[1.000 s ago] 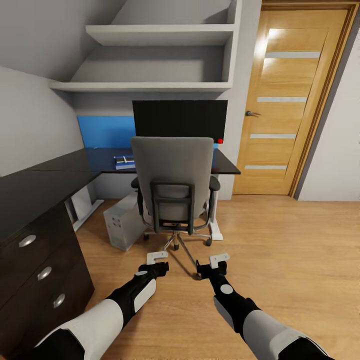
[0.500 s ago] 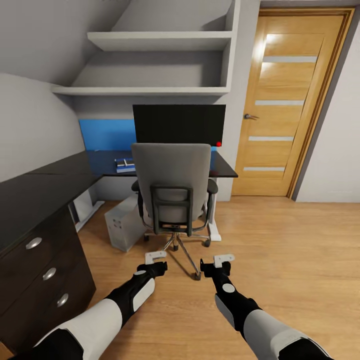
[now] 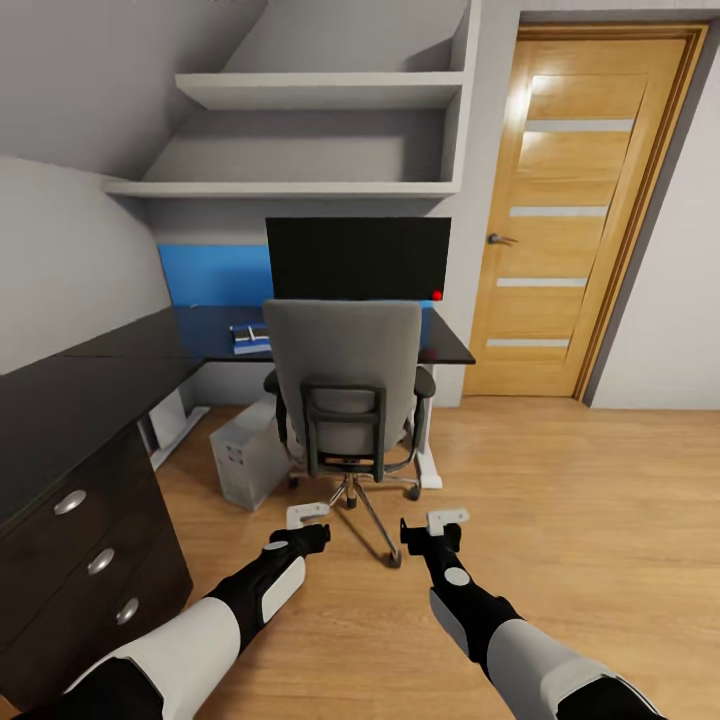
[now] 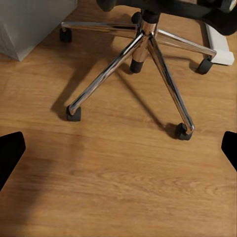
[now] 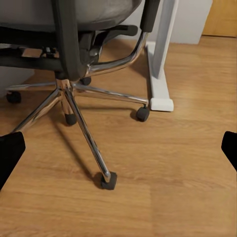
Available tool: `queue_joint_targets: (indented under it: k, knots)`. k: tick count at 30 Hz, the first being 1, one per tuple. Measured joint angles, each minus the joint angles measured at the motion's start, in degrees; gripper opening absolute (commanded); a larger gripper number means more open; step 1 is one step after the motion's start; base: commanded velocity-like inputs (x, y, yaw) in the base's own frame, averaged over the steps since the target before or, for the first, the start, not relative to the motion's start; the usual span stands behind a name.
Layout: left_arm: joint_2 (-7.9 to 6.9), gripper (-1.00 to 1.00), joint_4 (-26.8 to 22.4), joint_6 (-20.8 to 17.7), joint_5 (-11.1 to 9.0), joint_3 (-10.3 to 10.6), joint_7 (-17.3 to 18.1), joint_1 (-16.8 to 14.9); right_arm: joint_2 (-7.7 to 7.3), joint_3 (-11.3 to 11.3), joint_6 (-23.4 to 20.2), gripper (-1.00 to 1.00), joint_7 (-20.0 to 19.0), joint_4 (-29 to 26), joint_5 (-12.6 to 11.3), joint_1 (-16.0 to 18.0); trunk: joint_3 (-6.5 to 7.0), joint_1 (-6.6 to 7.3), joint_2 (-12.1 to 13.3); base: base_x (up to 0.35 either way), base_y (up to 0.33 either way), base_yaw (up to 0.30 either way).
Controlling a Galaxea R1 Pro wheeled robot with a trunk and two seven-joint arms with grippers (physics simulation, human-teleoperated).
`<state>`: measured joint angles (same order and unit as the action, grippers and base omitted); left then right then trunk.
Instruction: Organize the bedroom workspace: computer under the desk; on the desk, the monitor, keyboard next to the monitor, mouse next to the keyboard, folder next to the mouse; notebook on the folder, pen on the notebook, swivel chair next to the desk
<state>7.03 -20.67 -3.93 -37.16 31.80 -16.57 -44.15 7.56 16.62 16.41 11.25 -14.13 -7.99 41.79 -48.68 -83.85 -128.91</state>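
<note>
Over the last second the whole head view has slid: the swivel chair and desk look a little smaller and lower, the shelves show more. That reads as the camera moving, probably the base easing back or the head tilting, not the furniture shifting; the arms hold much the same pose.

The chair stands just in front of the desk, its back toward the robot, so its seat (and any folder on it) is hidden. The monitor stands on the desk; the computer tower sits on the floor at the desk's left, partly under it. A small blue-and-white stack lies on the desk left of the chair — too small to name.

Left gripper and right gripper hang low over the floor near the chair's star base, both with jaws apart and empty.

Room: open wood floor to the right toward the door; the dark drawer unit crowds the near left, and the chair's castors sit just ahead of the grippers.
</note>
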Motion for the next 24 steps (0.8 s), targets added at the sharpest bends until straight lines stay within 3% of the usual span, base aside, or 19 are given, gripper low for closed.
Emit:
queue_joint_targets:
  k: [8,14,17,19,24]
  knots:
    - [0.13,1.0,2.7,0.2,0.0,0.3,0.0,0.0,-0.33,-0.3,0.4,1.0,0.2,-0.1,0.1,0.0,1.44,1.76,3.2,0.0,0.0,0.0]
    - [0.91,1.0,6.7,0.5,0.0,0.5,-0.2,0.1,-1.5,-1.8,1.4,1.0,1.4,2.1,-0.5,-0.1,2.51,3.07,5.6,0.0,0.0,0.0]
    - [1.32,1.0,10.4,0.6,0.0,0.5,-0.3,0.1,-2.03,-2.3,5.1,1.0,1.7,7.2,-0.7,-0.5,3.05,3.73,6.8,0.0,0.0,0.0]
    - [1.44,1.0,14.1,0.9,0.0,0.4,-0.3,0.1,-2.96,-2.5,11.9,1.0,1.8,11.9,-0.8,-0.9,3.4,4.17,7.6,0.0,0.0,0.0]
    - [1.59,1.0,17.8,4.2,0.1,0.4,-0.6,0.0,-5.05,-2.6,19.6,1.0,1.9,14.5,-1.1,-3.7,4.3,5.27,9.6,0.0,0.0,0.0]
